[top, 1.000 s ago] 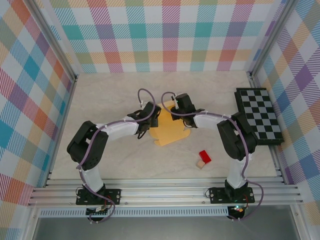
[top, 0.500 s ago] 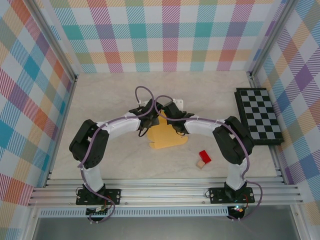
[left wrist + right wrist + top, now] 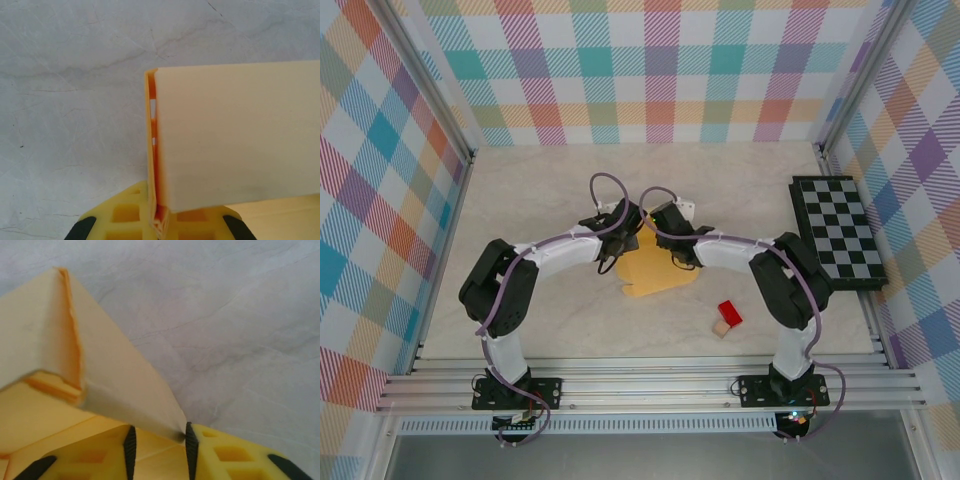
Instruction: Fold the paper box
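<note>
Plainly, the pale orange-yellow thin cardboard paper box (image 3: 658, 272) lies half-formed on the pale marbled table (image 3: 540, 190), well to the left of the black-and-white checkered board (image 3: 838, 232). The left gripper (image 3: 159, 224), on the box's side away from that board, is clamped tight on a doubled wall edge. The right gripper (image 3: 159, 442), on the side nearer the board, stands narrowly parted, with a raised panel's corner against one finger. The card looks light and springy. It likely slides and dents easily, so take it at folded edges near creases, not loose flaps.
</note>
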Controlling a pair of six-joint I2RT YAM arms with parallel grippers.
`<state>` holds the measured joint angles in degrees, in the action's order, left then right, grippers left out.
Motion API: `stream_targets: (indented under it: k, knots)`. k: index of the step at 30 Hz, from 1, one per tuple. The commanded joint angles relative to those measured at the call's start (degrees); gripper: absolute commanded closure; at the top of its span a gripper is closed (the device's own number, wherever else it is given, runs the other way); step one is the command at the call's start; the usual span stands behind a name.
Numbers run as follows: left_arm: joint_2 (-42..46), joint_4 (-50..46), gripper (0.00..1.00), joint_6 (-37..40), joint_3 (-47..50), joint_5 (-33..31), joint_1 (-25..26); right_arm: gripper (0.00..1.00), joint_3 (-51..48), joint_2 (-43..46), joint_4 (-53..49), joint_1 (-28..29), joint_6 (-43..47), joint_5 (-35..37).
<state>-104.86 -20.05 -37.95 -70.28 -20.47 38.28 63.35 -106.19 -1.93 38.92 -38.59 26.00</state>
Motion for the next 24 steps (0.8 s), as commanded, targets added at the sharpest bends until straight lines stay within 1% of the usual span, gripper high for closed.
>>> stream_targets:
  k: [1, 4, 6, 8, 9, 13, 16, 20, 24]
  knots:
    - [-1.83, -2.94, 1.0, 0.1, -1.31, -1.82, 0.48, 0.59, -3.78, 3.98, 7.32, -1.8, 2.35, -11.27]
    - [-2.08, -3.77, 1.0, 1.33, -1.6, -2.75, 0.31, 0.54, -5.95, 7.15, 8.13, -2.88, 9.11, -14.39]
    - [-2.02, -4.02, 1.0, 1.96, -1.59, -3.16, 0.08, 0.52, -7.72, 9.05, 9.14, -4.36, 13.12, -18.2]
    - [-1.93, -3.97, 1.0, 2.3, -1.39, -3.09, -0.14, 0.51, -9.5, 10.63, 10.41, -6.67, 16.23, -22.76]
    - [-1.92, -4.02, 1.0, 2.36, -1.41, -3.09, -0.22, 0.52, -9.69, 10.74, 10.31, -7.49, 17.3, -23.71]
    - [-1.7, -3.81, 1.0, 2.39, -1.29, -2.57, -0.23, 0.52, -6.43, 7.46, 8.93, -8.86, 22.83, -25.76]
    - [-1.49, -4.07, 1.0, 2.41, -1.52, -2.42, -0.37, 0.52, -4.32, 4.12, 11.33, -8.86, 25.12, -28.38]
    - [-1.56, -4.69, 1.0, 2.7, -2.21, -2.25, -0.57, 0.52, -3.98, 0.54, 16.02, -8.79, 26.44, -27.16]
    - [-2.01, -5.09, 1.0, 2.84, -2.71, -1.1, -0.87, 0.55, -3.41, -1.75, 18.2, -8.07, 26.56, -22.45]
